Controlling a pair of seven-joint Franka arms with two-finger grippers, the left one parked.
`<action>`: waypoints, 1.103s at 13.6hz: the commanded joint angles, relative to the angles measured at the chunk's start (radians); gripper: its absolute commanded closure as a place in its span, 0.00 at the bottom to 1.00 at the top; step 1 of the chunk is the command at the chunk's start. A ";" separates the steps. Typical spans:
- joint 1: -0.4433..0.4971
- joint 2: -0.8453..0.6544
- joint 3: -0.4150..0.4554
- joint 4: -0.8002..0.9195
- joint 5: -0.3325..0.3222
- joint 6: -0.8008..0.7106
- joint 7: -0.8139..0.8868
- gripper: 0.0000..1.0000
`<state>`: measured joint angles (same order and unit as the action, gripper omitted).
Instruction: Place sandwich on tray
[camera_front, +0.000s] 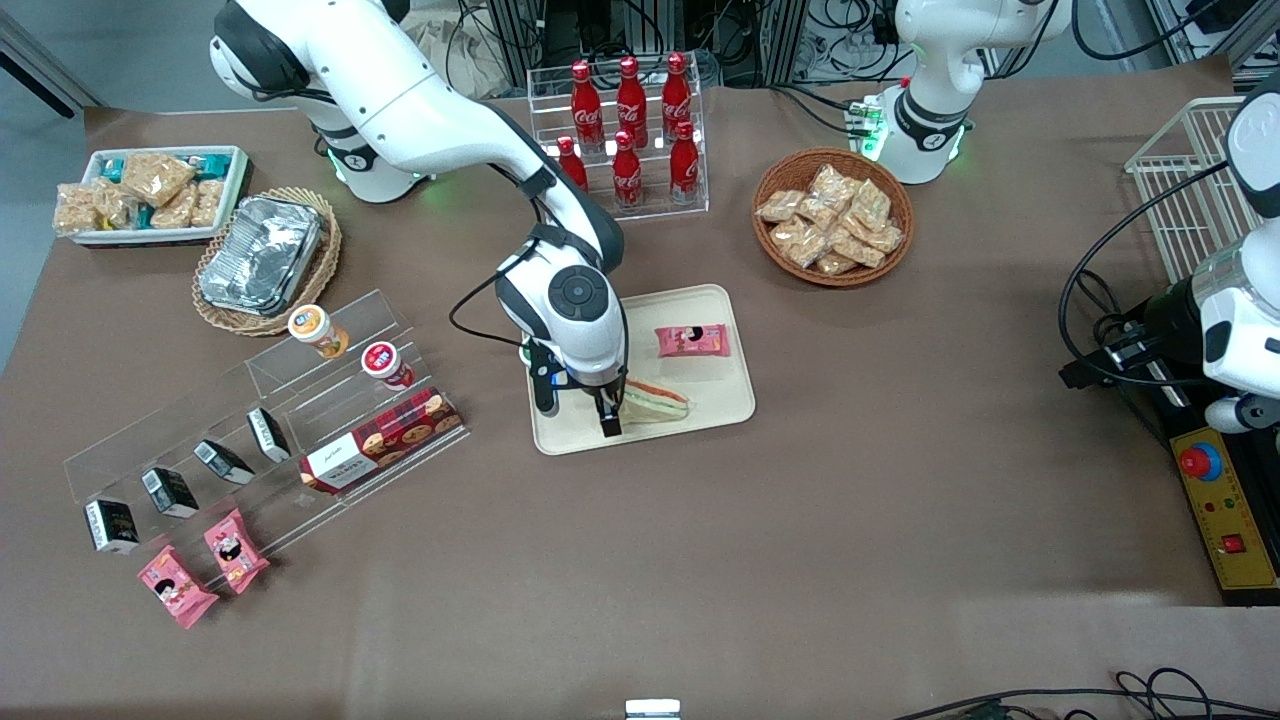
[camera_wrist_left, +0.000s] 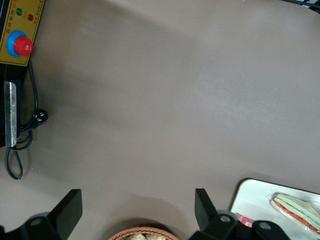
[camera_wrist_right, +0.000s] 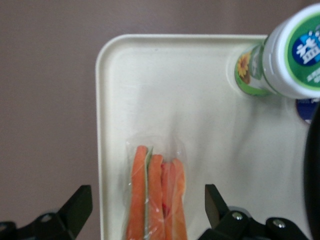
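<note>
1. Gripper (camera_front: 578, 408): found low over the tray's edge nearest the front camera, at the end of the sandwich toward the working arm's end of the table. In the right wrist view the gripper (camera_wrist_right: 147, 202) was seen released, its two fingers (camera_wrist_right: 80, 205) spread wide to either side of the sandwich and touching nothing.
2. Sandwich (camera_front: 655, 402) (camera_wrist_right: 155, 175) (camera_wrist_left: 297, 210): a clear-wrapped wedge, laid flat on the tray, with its orange-red and green filling stripes turned upward. It was held by nothing and lay near one long rim.
3. Tray (camera_front: 710, 395) (camera_wrist_right: 200, 100) (camera_wrist_left: 250, 197): a cream rectangle with rounded corners, set on the brown table near its middle.
4. Pink snack packet (camera_front: 692, 341): laid flat on the tray, farther from the front camera than the sandwich and apart from it.
5. White-capped bottle (camera_wrist_right: 287, 52): green-labelled and stood upright on the tray near a corner. It was recorded clearly in the right wrist view only.
6. Wicker basket (camera_front: 832, 217): filled with wrapped snacks and placed toward the parked arm's end.
7. Cola bottles (camera_front: 628, 130): ranked in a clear rack, farther from the front camera than the tray.
8. Foil container (camera_front: 260, 255): set in a woven basket toward the working arm's end.
</note>
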<state>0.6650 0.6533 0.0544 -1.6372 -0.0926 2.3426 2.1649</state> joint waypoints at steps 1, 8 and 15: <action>-0.010 -0.090 0.010 0.008 0.028 -0.090 -0.113 0.00; -0.166 -0.411 0.013 0.048 0.168 -0.460 -0.801 0.00; -0.399 -0.589 -0.001 0.023 0.004 -0.609 -1.711 0.00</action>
<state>0.3676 0.1209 0.0535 -1.5748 -0.0721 1.7381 0.7344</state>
